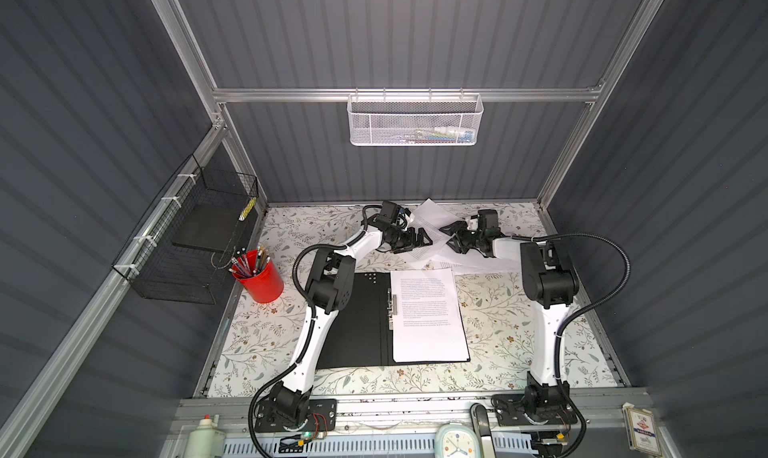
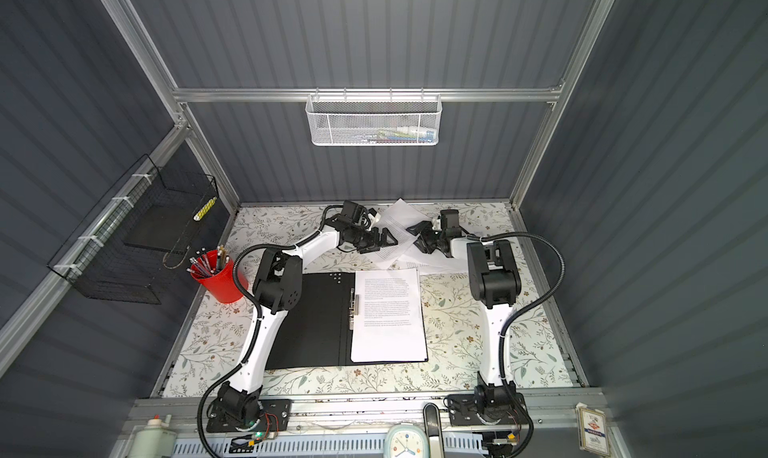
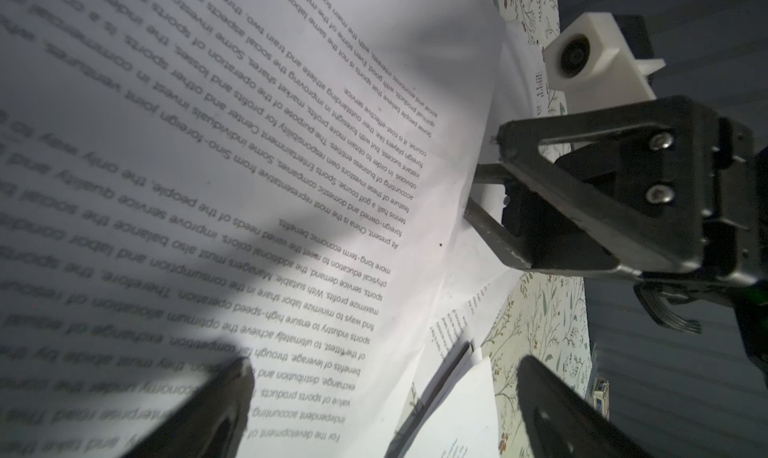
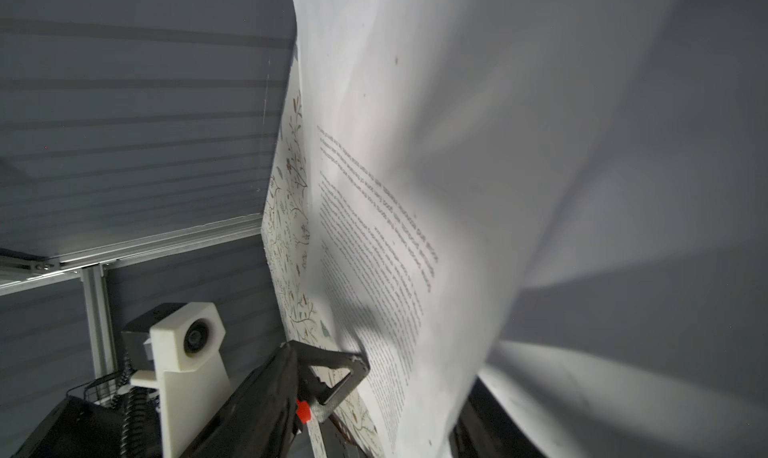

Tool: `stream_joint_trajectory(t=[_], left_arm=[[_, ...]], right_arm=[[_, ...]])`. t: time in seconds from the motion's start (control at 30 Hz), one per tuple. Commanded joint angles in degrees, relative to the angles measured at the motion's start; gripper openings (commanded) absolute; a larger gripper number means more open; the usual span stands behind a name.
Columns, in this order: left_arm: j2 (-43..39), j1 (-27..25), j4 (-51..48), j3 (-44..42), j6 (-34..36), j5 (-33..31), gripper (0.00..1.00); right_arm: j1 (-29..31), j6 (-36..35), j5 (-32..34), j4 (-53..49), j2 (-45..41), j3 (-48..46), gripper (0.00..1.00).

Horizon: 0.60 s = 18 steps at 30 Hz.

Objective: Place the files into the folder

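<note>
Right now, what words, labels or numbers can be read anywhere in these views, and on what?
"At present, China is the most representative from Sino-foreign joint ventures": loose sheet, left wrist view.
"more long-term economic benefits": same sheet.
flat sheet in the folder, both top views: print too small to read.
card box and clock: markings too blurred to read.

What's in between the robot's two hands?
Loose white paper sheets, partly curled up. Both top views show them between the left hand and the right hand.
</note>
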Motion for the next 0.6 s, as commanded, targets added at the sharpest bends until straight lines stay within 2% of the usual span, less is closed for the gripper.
stream_joint_trajectory(t=[0.0, 0.37, 0.57], left_arm=[[1.8, -0.6, -5.4, -0.7, 0.1, 0.2, 1.0], [1.9, -0.4, -4.9, 0.9, -1.1, 1.4, 1.0], [1.2, 0.9, -5.1, 3.6, -2.2, 3.4, 1.0]], right_arm=[[0.5, 0.8, -1.1, 2.5, 1.0, 0.9, 0.5], [1.4, 2.5, 0.9, 2.1, 0.9, -0.8, 0.26], [1.7, 1.0, 0.6, 1.0, 0.6, 0.0, 0.0]])
